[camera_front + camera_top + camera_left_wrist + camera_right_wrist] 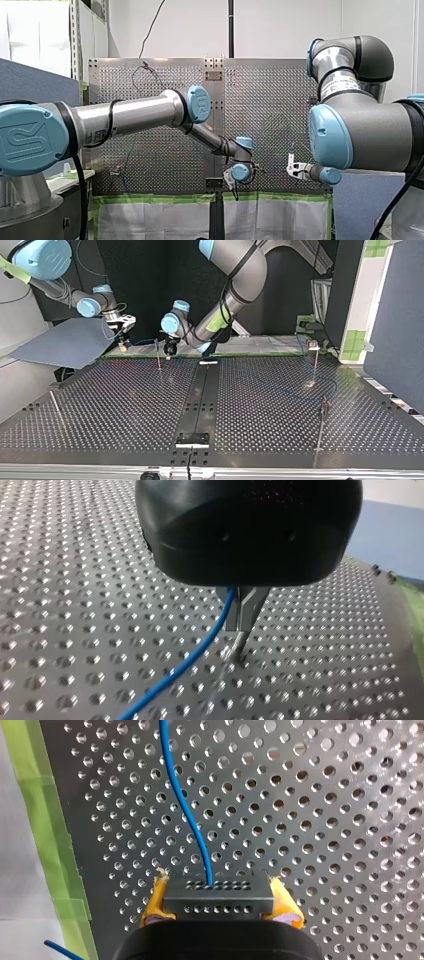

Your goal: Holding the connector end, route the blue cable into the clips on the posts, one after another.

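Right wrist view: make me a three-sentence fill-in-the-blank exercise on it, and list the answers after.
1. The dark rectangular connector sits ___ the jaws of my right gripper.
2. The pads on those jaws are ___.
3. The thin cable leaving the connector is ___ in colour.
Missing words: between; yellow; blue.
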Available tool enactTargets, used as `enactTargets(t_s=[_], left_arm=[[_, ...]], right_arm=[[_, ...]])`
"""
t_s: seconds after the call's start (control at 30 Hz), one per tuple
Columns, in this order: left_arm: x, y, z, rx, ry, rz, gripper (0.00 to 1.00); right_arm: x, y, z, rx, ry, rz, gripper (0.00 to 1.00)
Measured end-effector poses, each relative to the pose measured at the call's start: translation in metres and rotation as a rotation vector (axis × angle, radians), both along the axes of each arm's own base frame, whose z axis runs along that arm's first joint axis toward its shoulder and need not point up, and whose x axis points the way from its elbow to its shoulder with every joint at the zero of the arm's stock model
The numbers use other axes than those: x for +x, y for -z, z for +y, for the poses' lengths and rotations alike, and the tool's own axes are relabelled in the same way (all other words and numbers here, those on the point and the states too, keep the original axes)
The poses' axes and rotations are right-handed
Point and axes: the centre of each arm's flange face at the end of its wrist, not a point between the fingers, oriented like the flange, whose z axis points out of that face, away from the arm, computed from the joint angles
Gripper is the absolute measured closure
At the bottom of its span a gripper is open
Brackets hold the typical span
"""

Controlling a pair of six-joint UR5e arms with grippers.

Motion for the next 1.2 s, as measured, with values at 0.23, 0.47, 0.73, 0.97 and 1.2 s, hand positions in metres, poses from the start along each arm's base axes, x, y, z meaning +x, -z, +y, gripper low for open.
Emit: enactTargets(t_s=[0.23, 0.47, 0.73, 0.97, 1.2], left_arm=[[-0.008, 0.018, -0.001, 0.022, 0.030, 0.021, 0.95], [-0.005, 0.025, 0.004, 0.025, 0.036, 0.034, 0.95], [-0.004, 0.039, 0.008, 0.007, 0.041, 0.054, 0.95], [0.008, 0.039, 0.014, -0.025, 0.039, 0.049, 0.95], [0.018, 0.028, 0.013, -0.057, 0.033, 0.032, 0.95]], right_arm=[[0.003, 0.016, 0.000, 0.012, -0.001, 0.006, 1.00], [0.004, 0.019, -0.004, 0.008, 0.006, 0.017, 1.00], [0.006, 0.018, -0.008, 0.003, 0.005, 0.012, 1.00], [0.007, 0.013, -0.018, -0.004, 0.006, 0.002, 1.00], [0.005, 0.009, -0.025, -0.011, 0.011, 0.000, 1.00]])
